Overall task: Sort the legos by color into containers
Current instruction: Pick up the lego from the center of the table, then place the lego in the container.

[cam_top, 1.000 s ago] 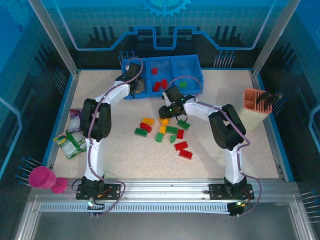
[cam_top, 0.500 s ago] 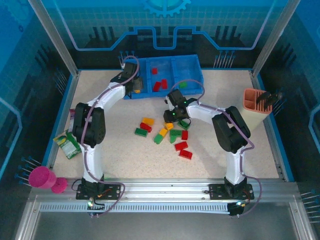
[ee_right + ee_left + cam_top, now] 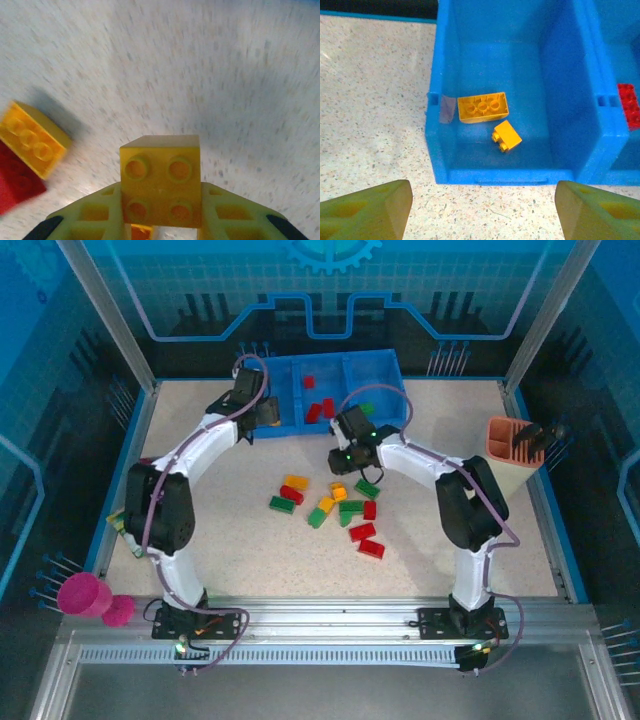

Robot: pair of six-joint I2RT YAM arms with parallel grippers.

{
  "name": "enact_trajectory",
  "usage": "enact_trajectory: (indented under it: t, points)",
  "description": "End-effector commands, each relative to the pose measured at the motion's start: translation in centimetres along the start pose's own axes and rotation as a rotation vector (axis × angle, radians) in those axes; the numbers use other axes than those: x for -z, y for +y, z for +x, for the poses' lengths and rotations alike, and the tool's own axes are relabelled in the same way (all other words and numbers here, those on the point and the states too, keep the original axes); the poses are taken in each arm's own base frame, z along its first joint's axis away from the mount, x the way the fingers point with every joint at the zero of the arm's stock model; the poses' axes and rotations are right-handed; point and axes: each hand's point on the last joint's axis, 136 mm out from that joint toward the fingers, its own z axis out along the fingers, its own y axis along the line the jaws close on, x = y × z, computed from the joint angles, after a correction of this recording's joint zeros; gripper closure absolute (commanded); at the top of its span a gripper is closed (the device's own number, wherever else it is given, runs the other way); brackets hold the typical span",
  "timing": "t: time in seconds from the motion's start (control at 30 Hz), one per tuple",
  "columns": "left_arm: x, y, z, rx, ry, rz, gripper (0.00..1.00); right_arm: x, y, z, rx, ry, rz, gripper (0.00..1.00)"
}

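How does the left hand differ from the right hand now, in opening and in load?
The left hand is open and empty; the right hand is shut on a yellow brick. The left hand faces the left compartment of the blue tray; the right hand is over the table, near loose bricks. Both have yellow-green fingers.

The tray (image 3: 510,176) is blue and the square brick (image 3: 160,180) is yellow. The surface (image 3: 370,100) is whitish with small dark speckles.
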Motion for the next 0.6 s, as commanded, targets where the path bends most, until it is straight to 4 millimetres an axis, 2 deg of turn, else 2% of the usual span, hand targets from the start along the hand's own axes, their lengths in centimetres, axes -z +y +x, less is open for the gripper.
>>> enact_trajectory:
  t: [0.0,0.1,0.2,0.3,0.5,0.57]
  points:
    - [2.3,0.8,0.0,-0.018,-0.013,0.006,0.24,3.8,1.3,-4.6,0.050,-0.123,-0.025,0.79]
    - [3.7,1.7,1.0,-0.013,-0.005,-0.006,0.23,4.6,2.8,-7.3,0.102,-0.183,-0.049,0.78]
    - [5.6,2.7,2.1,0.000,0.000,-0.013,0.23,5.3,5.3,-10.5,0.180,-0.265,-0.096,0.78]
    - [8.2,3.5,2.6,0.000,0.000,0.003,0.22,5.3,7.8,-13.6,0.248,-0.331,-0.126,0.76]
    - [12.5,4.9,3.9,-0.009,0.009,0.018,0.21,3.3,10.9,-17.1,0.367,-0.366,-0.145,0.75]
    - [13.9,5.0,4.5,0.028,0.014,0.046,0.21,1.7,11.6,-17.9,0.402,-0.389,-0.154,0.74]
